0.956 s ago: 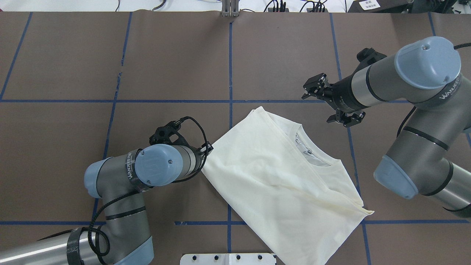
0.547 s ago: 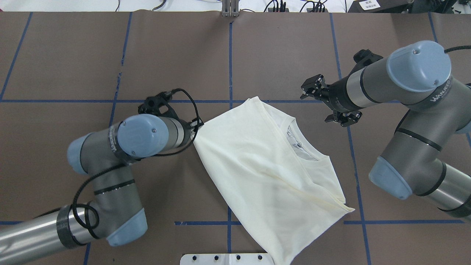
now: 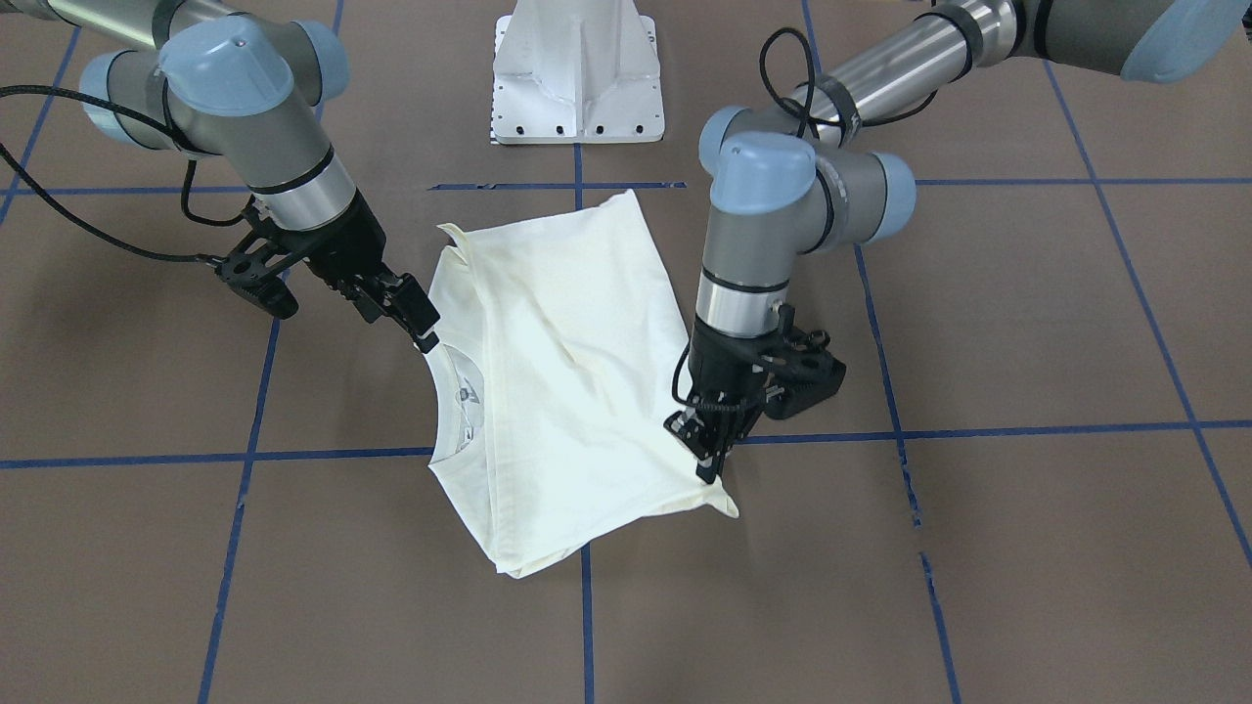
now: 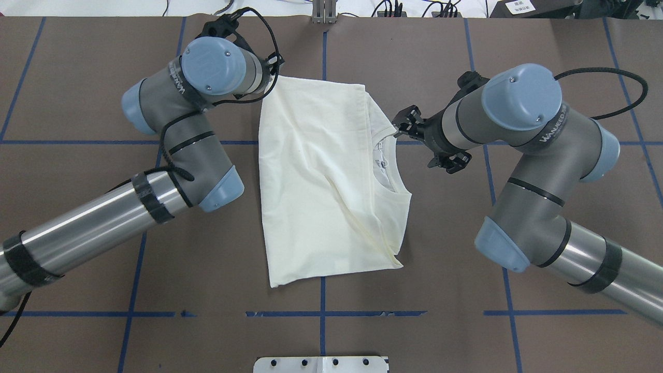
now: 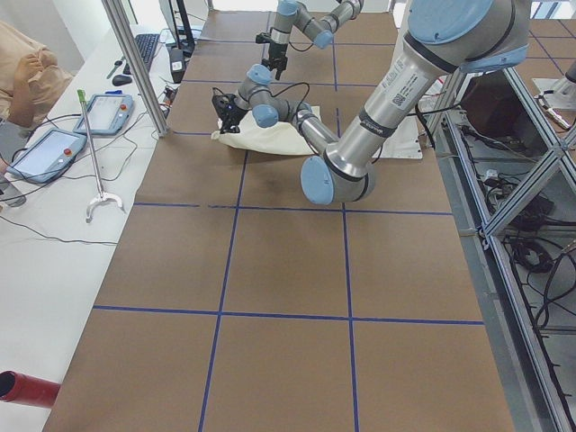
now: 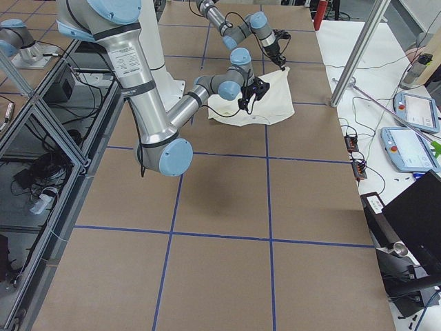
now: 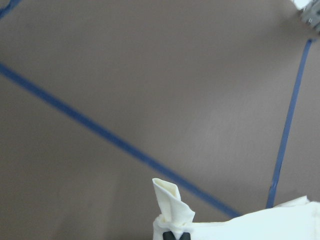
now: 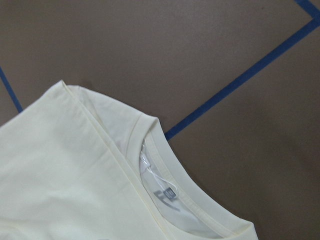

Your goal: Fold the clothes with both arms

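The cream-white shirt (image 4: 321,181) lies folded, plain side up, in the middle of the brown table, collar (image 4: 387,135) towards my right arm. It also shows in the front view (image 3: 558,372). My left gripper (image 3: 706,462) points down at a slant and is shut on the shirt's far left corner; in the left wrist view its fingertips (image 7: 172,235) pinch a tuft of fabric (image 7: 172,207). In the overhead view its wrist hides it. My right gripper (image 4: 418,141) is open and empty just beside the collar (image 8: 165,150), above the table.
The white pedestal base (image 3: 577,68) stands at the near table edge behind the shirt. Blue tape lines (image 4: 321,313) cross the brown table. A post (image 5: 135,63) and a desk with tablets (image 5: 54,148) stand along the operators' side.
My left gripper has pulled the shirt's corner far across the table, swinging the shirt round until its edges run square to the table. My right gripper has moved left, close to the collar.
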Tool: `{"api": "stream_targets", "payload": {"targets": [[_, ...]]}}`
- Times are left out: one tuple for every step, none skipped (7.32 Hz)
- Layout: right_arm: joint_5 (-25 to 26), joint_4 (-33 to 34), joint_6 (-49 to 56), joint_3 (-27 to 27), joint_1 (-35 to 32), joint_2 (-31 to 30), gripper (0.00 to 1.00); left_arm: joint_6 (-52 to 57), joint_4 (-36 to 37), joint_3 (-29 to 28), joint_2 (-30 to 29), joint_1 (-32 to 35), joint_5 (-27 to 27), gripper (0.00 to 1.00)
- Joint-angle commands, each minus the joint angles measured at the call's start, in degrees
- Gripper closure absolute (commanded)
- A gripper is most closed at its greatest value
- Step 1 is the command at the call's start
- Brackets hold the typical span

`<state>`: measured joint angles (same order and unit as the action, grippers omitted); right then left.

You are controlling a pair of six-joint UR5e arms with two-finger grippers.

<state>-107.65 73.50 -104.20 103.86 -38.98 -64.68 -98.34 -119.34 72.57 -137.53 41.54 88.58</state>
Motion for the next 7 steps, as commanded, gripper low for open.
{"api": "stream_targets", "payload": {"targets": [[5.9, 0.0, -0.6, -0.4, 5.8, 0.9, 0.00, 0.3, -5.6, -8.6, -4.7, 1.3, 2.0, 0.55], [8.0, -0.1, -0.7, -0.7, 8.6, 1.0, 0.00, 0.2, -2.7, -5.0, -3.7, 1.3, 6.9, 0.49], [10.1, -0.5, -2.4, -1.1, 11.2, 1.0, 0.00, 0.2, 1.3, 4.0, 1.0, 1.1, 7.4, 0.49], [12.1, -0.4, -2.5, -2.5, 14.3, 1.0, 0.00, 0.2, 3.7, 8.8, 3.7, 1.0, 7.5, 0.49], [14.5, 0.0, -2.4, -2.8, 17.0, 0.5, 0.00, 0.3, 3.9, 8.8, 3.9, 1.0, 7.4, 0.49], [15.1, 0.1, -2.5, -3.4, 18.2, 0.0, 0.00, 0.3, 3.9, 8.7, 3.9, 1.0, 7.4, 0.49], [15.4, 0.2, -2.5, -4.1, 18.8, 0.1, 0.00, 0.3, 3.9, 8.7, 3.9, 1.0, 7.4, 0.49]]}}
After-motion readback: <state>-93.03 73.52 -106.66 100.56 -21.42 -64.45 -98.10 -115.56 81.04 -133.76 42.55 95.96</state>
